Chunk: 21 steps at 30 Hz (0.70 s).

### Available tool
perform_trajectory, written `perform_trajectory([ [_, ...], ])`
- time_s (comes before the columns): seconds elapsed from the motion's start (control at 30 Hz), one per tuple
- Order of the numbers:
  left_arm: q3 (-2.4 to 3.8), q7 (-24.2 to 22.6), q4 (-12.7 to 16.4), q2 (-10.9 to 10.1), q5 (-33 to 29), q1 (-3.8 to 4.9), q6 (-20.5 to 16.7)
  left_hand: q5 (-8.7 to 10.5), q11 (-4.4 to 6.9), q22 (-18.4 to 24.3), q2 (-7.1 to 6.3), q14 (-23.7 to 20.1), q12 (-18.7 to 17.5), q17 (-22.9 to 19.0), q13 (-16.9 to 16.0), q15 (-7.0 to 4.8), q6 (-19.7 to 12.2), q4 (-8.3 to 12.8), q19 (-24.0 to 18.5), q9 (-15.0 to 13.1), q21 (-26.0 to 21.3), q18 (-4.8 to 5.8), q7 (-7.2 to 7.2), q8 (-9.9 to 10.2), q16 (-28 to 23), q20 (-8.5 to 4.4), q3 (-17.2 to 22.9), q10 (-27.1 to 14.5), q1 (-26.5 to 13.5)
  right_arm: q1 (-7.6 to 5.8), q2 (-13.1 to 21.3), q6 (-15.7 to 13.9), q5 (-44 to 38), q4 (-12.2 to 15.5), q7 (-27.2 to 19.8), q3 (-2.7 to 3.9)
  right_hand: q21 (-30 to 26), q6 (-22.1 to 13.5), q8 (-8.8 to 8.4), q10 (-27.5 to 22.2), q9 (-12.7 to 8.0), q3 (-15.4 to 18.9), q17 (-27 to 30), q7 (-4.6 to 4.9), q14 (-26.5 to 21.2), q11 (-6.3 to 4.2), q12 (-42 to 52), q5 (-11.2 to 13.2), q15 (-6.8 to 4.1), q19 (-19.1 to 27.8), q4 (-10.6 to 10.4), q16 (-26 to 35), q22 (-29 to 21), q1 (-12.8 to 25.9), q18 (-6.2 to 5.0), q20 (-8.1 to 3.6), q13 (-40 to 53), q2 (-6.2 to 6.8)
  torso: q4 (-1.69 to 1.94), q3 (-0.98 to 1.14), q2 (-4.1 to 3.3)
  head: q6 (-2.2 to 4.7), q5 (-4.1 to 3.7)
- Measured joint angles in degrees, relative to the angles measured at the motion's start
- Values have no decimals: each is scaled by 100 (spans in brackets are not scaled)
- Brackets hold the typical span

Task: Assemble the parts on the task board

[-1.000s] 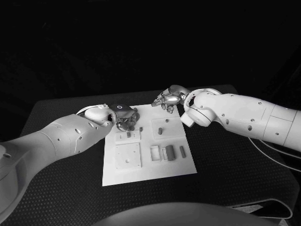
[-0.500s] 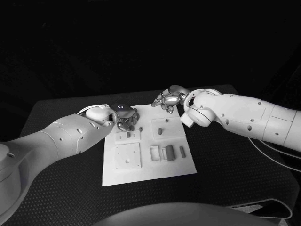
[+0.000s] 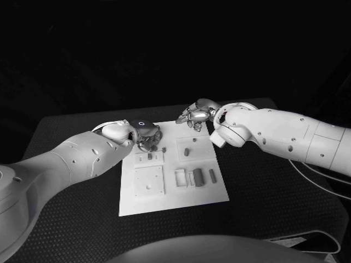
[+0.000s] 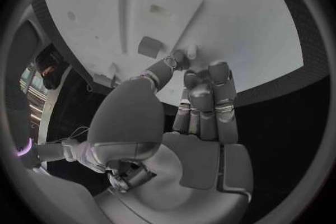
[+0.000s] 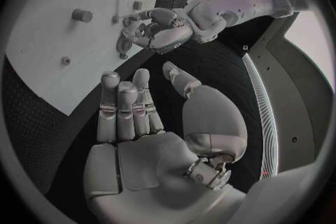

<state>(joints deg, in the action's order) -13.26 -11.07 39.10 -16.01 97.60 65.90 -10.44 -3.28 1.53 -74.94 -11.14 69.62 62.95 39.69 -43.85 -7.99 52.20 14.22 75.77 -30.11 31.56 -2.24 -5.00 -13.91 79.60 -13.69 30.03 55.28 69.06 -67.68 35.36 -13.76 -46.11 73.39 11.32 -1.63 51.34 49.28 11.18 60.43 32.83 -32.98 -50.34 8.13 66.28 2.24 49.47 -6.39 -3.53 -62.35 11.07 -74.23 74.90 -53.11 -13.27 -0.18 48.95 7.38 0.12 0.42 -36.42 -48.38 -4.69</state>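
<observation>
Seen from the head camera, a flat white rectangular task board [image 3: 171, 170] lay in the middle of a black textured desk [image 3: 64, 219]. Small grey parts sat on it: an upright grey block part [image 3: 197, 176] in the near right section, a slim grey bar part [image 3: 213, 176] just to its right, and a short grey peg part [image 3: 186, 153] in the square panel farther back. The left arm's silver hand [image 3: 146, 136] hovered over the board's far left corner with its fingers curled downward close to the surface. The right arm's silver hand [image 3: 196, 116] hung at the board's far edge, right of the left one, its fingers bent in; from here I could not tell whether either one gripped anything.

From the left wrist camera, the left hand [image 4: 199, 117] reached over the white board [image 4: 231, 28], fingers held side by side and curled, thumb set close beside them near a small pale piece [image 4: 190, 52] on the board. Whether the hand pinched that piece could not be made out.

From the right wrist camera, the right hand [image 5: 150, 129] was partly open, fingers bent and together, thumb apart, nothing in its palm, above the dark desk beside the board's edge [image 5: 56, 67]. A round grey peg [image 5: 82, 14] stood on the board. The left hand [image 5: 157, 31] showed beyond, fingers curled over the board's rim.
</observation>
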Motion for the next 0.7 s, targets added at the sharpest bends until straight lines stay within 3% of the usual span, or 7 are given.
perform_trajectory([
  [0.7, 25, -81, -84, 57, 107, -15, -1, 0, 0, 1, 45, 0, 13, 17, 27, 1, 216, 16, -19, 15, 22, -2, -11, -99, -1, 21, 16, 1, 45, -1, 20, 0, 0, 42, 0, 2, 0, 9, 0, 0, 0, 0, 0, 10, 0, 0, 0, 0, 0, 2, 0, 0, 0, 0, 0, 2, -5, 0, -1, -3, -8, -61, -46],
])
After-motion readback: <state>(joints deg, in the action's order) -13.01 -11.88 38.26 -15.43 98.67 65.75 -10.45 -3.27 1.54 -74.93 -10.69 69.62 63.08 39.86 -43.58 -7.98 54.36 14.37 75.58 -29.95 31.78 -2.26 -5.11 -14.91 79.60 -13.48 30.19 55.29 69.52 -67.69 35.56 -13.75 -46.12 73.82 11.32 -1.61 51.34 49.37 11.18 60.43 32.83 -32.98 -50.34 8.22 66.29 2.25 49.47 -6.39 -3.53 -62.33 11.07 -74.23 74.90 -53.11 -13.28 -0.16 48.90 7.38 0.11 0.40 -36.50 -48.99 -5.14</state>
